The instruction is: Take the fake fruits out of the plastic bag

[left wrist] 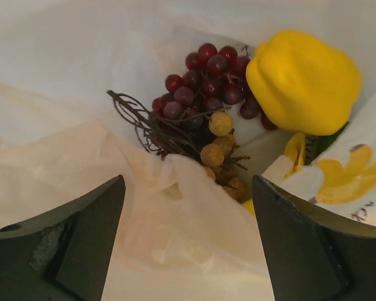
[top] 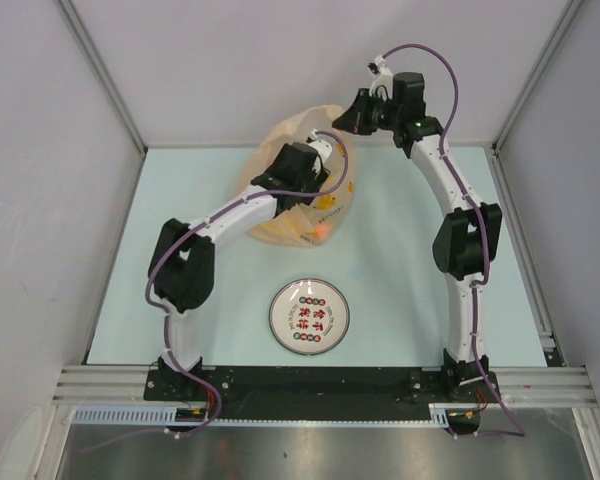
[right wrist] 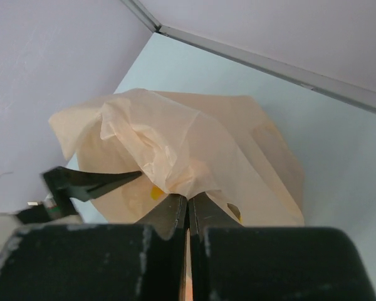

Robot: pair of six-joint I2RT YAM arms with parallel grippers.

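Left gripper [left wrist: 188, 182] gapes empty inside the plastic bag [right wrist: 194, 144] near the grapes [left wrist: 203, 78] and yellow pepper [left wrist: 304, 81] (right gripper [right wrist: 188, 200] pinches the bag's far edge).

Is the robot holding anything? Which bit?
The right gripper pinches the plastic bag by a bunched fold at its top. The left gripper is open, holding nothing.

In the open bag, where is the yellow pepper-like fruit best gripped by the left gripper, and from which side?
Grip the yellow pepper-like fruit across its rounded body, probably coming in through the mouth of the plastic bag. It lies bare beside the dark grapes, to the right of where the open left gripper points.
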